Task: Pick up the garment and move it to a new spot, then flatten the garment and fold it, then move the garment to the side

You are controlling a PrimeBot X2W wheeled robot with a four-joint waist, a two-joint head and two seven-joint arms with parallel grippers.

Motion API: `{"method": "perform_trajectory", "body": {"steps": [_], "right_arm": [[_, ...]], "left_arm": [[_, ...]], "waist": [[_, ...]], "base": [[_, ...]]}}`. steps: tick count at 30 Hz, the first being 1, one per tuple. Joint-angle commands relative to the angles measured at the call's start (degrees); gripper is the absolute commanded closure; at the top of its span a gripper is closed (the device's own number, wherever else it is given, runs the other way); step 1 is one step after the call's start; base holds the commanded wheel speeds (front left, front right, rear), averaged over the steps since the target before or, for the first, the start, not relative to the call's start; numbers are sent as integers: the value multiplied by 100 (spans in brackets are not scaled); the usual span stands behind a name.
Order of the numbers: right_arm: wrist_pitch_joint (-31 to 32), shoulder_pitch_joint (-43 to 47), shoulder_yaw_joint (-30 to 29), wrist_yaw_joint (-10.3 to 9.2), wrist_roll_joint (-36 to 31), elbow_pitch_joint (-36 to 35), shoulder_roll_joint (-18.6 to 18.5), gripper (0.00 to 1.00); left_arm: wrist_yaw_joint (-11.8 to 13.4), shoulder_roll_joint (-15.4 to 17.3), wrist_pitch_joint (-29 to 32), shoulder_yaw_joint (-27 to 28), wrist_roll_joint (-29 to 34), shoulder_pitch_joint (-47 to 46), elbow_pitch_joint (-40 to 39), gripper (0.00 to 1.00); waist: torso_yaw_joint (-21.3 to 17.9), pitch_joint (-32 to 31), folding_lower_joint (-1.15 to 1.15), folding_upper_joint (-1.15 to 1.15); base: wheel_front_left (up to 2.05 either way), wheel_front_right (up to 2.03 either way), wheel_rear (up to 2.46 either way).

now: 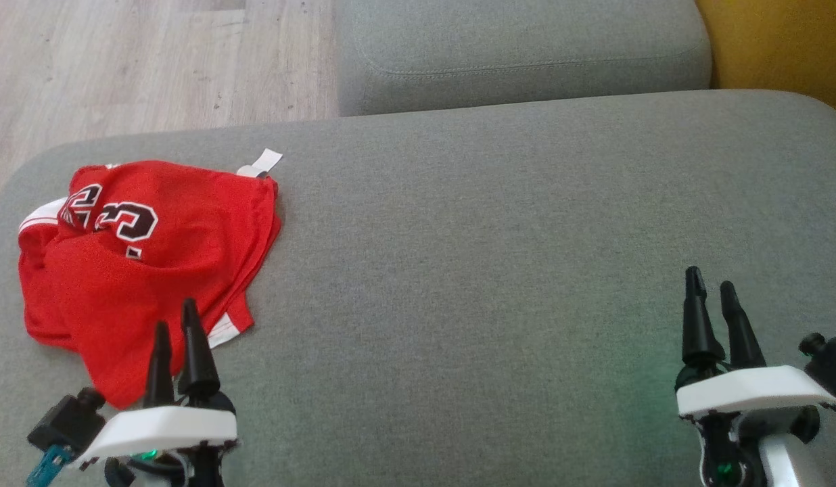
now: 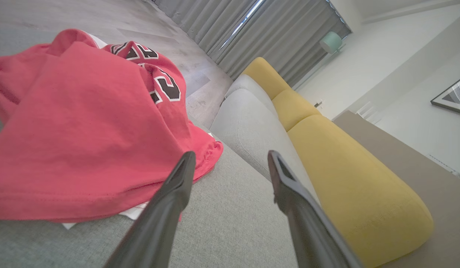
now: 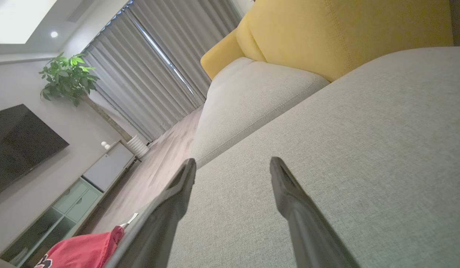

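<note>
- Partly folded on itself, the red garment (image 1: 141, 270) lies crumpled at the cushion's (image 1: 492, 237) left edge; its lettering is creased and unreadable.
- Left gripper (image 1: 176, 314): fingers apart, empty, hiding part of the garment's near hem; contact cannot be judged.
- Right gripper (image 1: 710, 279): fingers apart, empty, over bare cushion near the right edge.
- Right wrist view: garment cut off at the bottom.

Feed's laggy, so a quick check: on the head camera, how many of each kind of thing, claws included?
Red shirt: 1
Grey sofa cushions: 2, the near cushion and the far cushion
Claws: 2, the left claw and the right claw, both open
Total: 5
</note>
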Motion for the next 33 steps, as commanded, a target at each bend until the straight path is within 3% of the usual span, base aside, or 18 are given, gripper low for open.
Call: {"method": "perform_trajectory", "body": {"steps": [1, 33], "right_arm": [[-79, -347, 122, -2, -242, -244, -39, 0], [-603, -393, 457, -3, -3014, -235, -51, 0]], "left_arm": [[-2, 39, -70, 28, 238, -184, -251, 0], [149, 107, -597, -628, 3191, -263, -314, 0]], "waist": [[0, 2, 0, 0], [-11, 78, 0, 0]], "base": [[0, 0, 0], [0, 0, 0]]}}
